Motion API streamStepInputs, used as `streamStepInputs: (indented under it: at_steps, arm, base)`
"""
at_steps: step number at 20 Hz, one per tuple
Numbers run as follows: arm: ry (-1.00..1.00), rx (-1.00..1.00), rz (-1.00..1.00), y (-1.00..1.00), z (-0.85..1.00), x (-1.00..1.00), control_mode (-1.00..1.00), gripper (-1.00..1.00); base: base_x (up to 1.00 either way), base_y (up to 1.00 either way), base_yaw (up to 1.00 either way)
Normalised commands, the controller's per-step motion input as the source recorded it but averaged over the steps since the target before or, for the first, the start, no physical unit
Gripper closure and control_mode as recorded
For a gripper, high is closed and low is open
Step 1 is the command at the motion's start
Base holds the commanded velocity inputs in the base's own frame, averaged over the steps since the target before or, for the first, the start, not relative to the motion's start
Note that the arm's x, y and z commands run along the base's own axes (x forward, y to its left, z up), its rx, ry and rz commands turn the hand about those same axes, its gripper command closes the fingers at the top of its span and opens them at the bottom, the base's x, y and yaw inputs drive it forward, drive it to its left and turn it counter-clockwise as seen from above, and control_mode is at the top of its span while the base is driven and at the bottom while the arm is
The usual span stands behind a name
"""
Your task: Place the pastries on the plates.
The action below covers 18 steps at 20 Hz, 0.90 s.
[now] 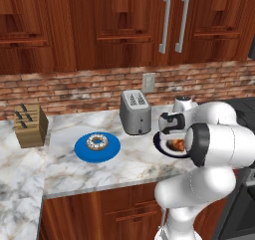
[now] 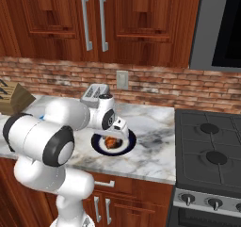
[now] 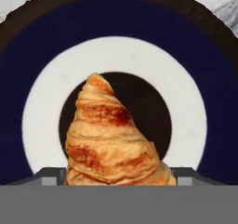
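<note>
A golden croissant (image 3: pixel 109 139) sits between my gripper's (image 3: pixel 118 179) two fingertips, right over the dark brown centre of the navy plate (image 3: pixel 28 79) with the white ring. From the base views, the gripper (image 1: pixel 174 136) hangs low over that plate (image 1: pixel 161 146), and the croissant (image 2: pixel 111 141) touches or nearly touches it. The jaws stand closed against the croissant's sides. A small sprinkled ring donut (image 1: pixel 97 143) lies on the plain blue plate (image 1: pixel 82 152), to the left of the navy plate (image 2: pixel 130 143).
A silver toaster (image 1: pixel 135 112) stands behind the two plates against the brick wall. A wooden knife block (image 1: pixel 31 125) sits at the counter's left. A black stove (image 2: pixel 207 146) adjoins the counter on the right. Wooden cabinets hang above.
</note>
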Motion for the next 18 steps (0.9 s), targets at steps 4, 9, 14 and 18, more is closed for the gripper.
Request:
streamStepInputs:
  at_steps: [4,9,14,18]
  arm:
    - [0.00,0.04,0.00,0.00,-0.32,0.00,-1.00,1.00]
    - [0.00,0.05,0.00,0.00,-0.23,0.00,-1.00,-1.00]
    - [0.00,0.01,0.00,0.00,-0.05,0.00,-1.00,-1.00]
    - [0.00,0.00,0.00,0.00,0.00,0.00,-1.00,-1.00]
  base:
    - [0.00,0.00,0.00]
    - [0.00,0.00,0.00]
    - [0.00,0.00,0.00]
    - [0.00,0.00,0.00]
